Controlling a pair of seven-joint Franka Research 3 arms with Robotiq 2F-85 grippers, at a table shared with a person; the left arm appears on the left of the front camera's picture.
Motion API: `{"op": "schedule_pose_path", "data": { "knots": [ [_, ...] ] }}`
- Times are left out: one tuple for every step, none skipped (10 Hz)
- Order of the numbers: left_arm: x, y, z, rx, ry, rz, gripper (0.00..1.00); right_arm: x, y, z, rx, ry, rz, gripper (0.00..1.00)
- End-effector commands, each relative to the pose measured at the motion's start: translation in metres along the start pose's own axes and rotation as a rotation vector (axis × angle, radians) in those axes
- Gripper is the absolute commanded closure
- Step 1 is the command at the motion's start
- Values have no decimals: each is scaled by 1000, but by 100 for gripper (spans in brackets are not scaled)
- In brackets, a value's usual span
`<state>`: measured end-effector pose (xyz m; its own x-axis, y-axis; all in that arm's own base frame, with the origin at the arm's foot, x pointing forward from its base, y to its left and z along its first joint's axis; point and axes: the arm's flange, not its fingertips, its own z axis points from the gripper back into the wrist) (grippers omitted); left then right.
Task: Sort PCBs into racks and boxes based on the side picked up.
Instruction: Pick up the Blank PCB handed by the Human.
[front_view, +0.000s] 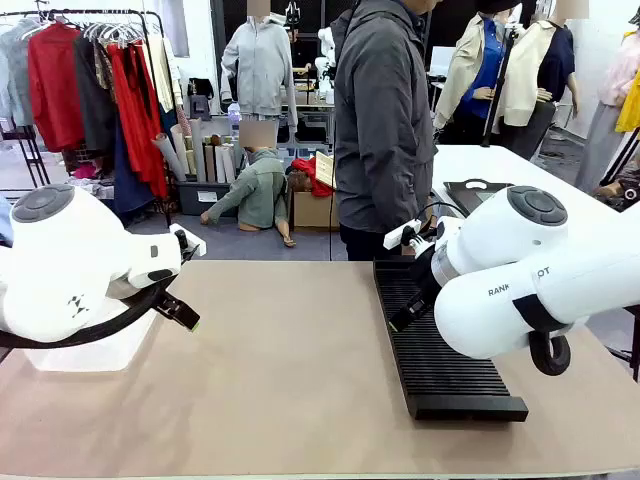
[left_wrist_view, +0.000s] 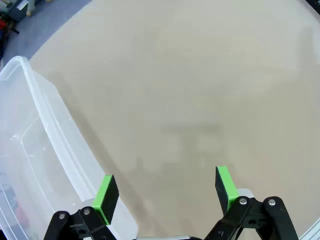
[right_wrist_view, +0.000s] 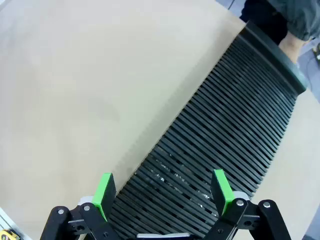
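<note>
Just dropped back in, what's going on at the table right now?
Neither gripper holds anything. The left gripper hangs open over the table beside the clear tub. The right gripper hangs open above the black rack, whose visible slots look empty. A person stands at the far side, near the rack's far end.

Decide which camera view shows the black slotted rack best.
The front view: the rack shows at full length, both ends visible. The right wrist view gives its slots close up, with one end cut off.
</note>
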<state>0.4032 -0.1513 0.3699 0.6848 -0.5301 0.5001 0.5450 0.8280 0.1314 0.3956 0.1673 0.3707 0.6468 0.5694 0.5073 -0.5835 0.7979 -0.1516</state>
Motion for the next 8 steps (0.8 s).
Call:
{"op": "schedule_pose_path", "data": {
  "knots": [
    [0,0,0,0,0,0,0,0,0,0,0,0,0,0],
    [0,0,0,0,0,0,0,0,0,0,0,0,0,0],
    [0,0,0,0,0,0,0,0,0,0,0,0,0,0],
    [0,0,0,0,0,0,0,0,0,0,0,0,0,0],
    [0,0,0,0,0,0,0,0,0,0,0,0,0,0],
    [0,0,0,0,0,0,0,0,0,0,0,0,0,0],
    [0,0,0,0,0,0,0,0,0,0,0,0,0,0],
    [0,0,0,0,0,0,0,0,0,0,0,0,0,0]
  ]
}}
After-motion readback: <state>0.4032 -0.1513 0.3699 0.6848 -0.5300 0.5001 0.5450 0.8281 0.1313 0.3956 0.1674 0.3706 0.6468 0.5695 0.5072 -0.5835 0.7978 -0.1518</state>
